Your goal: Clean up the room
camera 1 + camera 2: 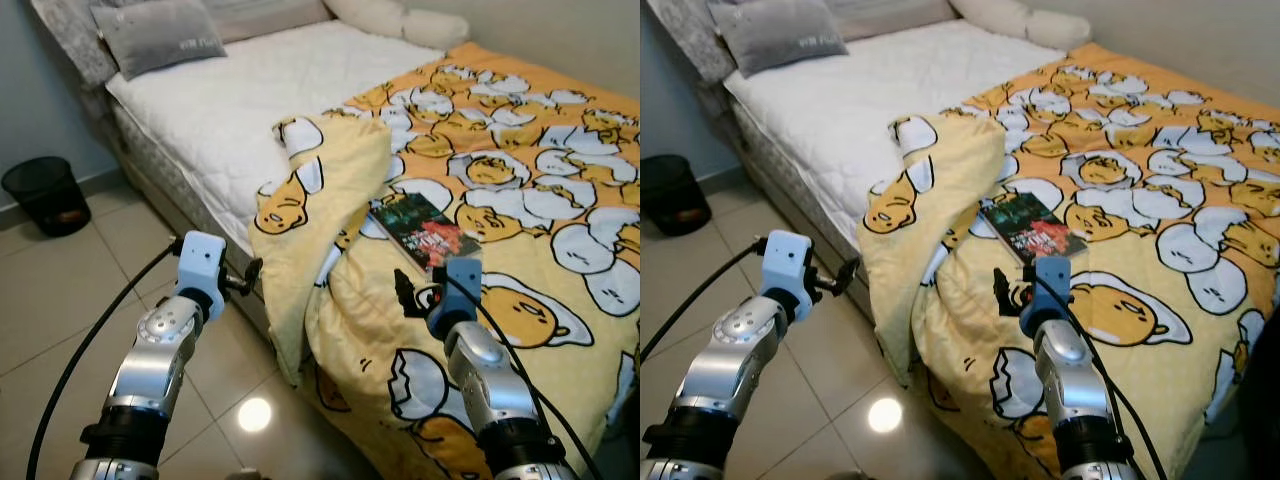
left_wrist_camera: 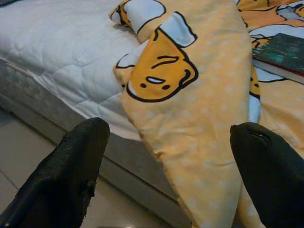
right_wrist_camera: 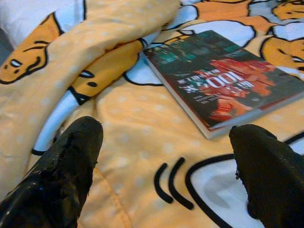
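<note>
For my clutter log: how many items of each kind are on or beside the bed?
Pillows: 2, grey and cream
Book: 1
Yellow blanket: 1
Black bin: 1
Total: 5

A bed (image 1: 200, 110) runs from centre up to twelve o'clock, its white quilted mattress bare on the ten o'clock side. A grey pillow (image 1: 158, 35) sits at eleven o'clock against a pale headboard (image 1: 70, 35). Glossy beige floor tiles (image 1: 70, 290) spread across eight o'clock, catching a bright lamp reflection (image 1: 254, 414) at six. A black mesh bin (image 1: 46, 195) stands at nine o'clock by the blue-grey wall (image 1: 25, 100).
</note>
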Tool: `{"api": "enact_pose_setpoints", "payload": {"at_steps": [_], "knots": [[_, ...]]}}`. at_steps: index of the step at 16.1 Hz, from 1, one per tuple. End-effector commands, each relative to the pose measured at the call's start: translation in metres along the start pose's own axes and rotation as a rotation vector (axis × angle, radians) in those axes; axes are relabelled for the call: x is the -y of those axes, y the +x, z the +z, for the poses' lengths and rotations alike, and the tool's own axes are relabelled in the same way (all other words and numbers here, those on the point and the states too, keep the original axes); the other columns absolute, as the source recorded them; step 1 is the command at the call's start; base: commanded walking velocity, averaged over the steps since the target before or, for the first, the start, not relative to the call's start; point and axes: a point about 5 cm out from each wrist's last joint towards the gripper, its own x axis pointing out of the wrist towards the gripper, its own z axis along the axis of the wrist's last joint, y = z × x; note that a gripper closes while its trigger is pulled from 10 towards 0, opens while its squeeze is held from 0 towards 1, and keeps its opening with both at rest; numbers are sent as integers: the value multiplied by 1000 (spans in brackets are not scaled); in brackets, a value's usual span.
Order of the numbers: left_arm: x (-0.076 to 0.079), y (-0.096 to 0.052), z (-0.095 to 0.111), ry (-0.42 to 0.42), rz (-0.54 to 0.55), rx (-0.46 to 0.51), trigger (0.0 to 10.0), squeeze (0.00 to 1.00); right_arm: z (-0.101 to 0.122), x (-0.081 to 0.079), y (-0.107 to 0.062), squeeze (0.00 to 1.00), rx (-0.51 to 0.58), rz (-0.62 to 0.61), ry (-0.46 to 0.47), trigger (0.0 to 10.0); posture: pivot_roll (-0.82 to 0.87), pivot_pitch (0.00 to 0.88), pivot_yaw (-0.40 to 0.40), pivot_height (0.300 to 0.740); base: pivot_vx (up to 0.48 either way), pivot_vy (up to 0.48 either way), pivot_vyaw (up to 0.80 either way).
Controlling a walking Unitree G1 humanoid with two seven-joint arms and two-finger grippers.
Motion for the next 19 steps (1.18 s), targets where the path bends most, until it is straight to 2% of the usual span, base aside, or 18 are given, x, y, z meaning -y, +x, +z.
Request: {"api": "enact_pose_setpoints", "payload": {"at_steps": [1, 7, 8, 10, 14, 17, 19], "knots": [[-1, 1, 4, 1, 1, 7, 10000, 549, 7, 0, 1, 1000, 21, 1, 3, 10000, -11, 0, -2, 740, 0, 0, 0], [0, 2, 7, -11, -20, 25, 10000, 569, 8, 1, 3, 1000, 11, -16, -4, 10000, -13, 0, -4, 740, 0, 0, 0], [0, 2, 7, -14, -21, 26, 10000, 569, 7, 0, 3, 0, 6, -15, -5, 10000, -13, 0, -4, 740, 240, 0, 0], [0, 2, 7, -17, -23, 27, 10000, 569, 9, -1, 4, 0, 6, 3, -27, 10000, -13, 0, -3, 740, 257, 0, 0], [0, 2, 8, -23, -28, 29, 10000, 573, 9, -4, 4, 0, 1, 16, -46, 10000, -13, 0, -3, 740, 291, 0, 741], [0, 2, 8, -23, -29, 30, 10000, 569, 7, -2, 4, 0, -7, -9, -15, 10000, -13, 0, -4, 740, 310, 0, 0], [3, 2, 8, -10, -49, 31, 10000, 549, 7, 1, 4, 0, -17, -23, -15, 10000, -16, 0, -3, 740, 0, 0, 0]]}}
